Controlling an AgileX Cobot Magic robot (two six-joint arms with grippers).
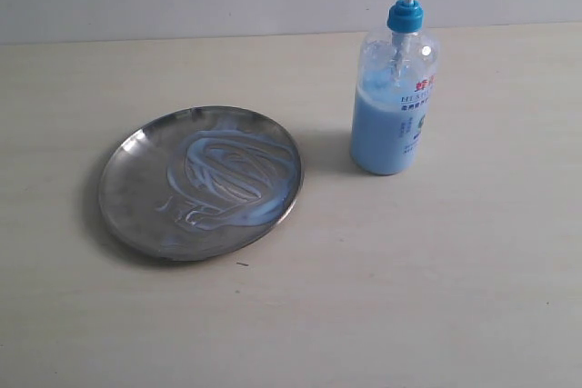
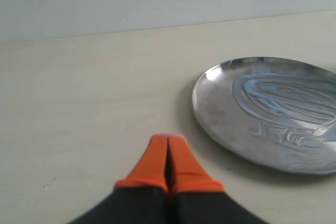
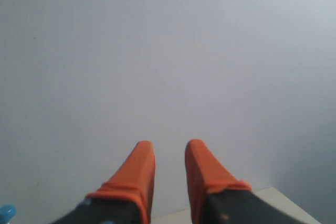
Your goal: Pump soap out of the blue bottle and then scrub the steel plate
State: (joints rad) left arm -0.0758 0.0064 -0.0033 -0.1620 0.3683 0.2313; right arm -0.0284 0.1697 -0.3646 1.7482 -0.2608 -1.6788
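In the exterior view neither of my arms shows. The steel plate [image 1: 127,159] lies flat on the pale table [image 1: 418,279], left of middle, with the soap [image 1: 238,174] spread over its centre in streaky light-blue and whitish smears. The blue bottle [image 1: 393,106] stands upright to the right of the plate, near it but apart, and roughly half full.

In the left wrist view, my left gripper [image 2: 168,153] hangs low over bare table with its orange tips pressed together and nothing between them. The plate [image 2: 218,103] sits just beyond and to one side, and the soap [image 2: 286,95] shows on it.

In the right wrist view, my right gripper [image 3: 169,153] is parted by a narrow gap, holds nothing, and faces the blank wall. A sliver of bright blue at the picture's edge [image 3: 5,213] may be the pump head; I cannot tell for sure.

I see several risks. No sponge or cloth appears anywhere, so I would be scrubbing with bare tips. The plate is light and shallow and rests loose, so a sideways rub could push it across the table or into the bottle. Pressing on the rim could flip it. The bottle is tall and narrow, and an off-centre push on the pump could tip it. Soapy tips would also slip on the steel.
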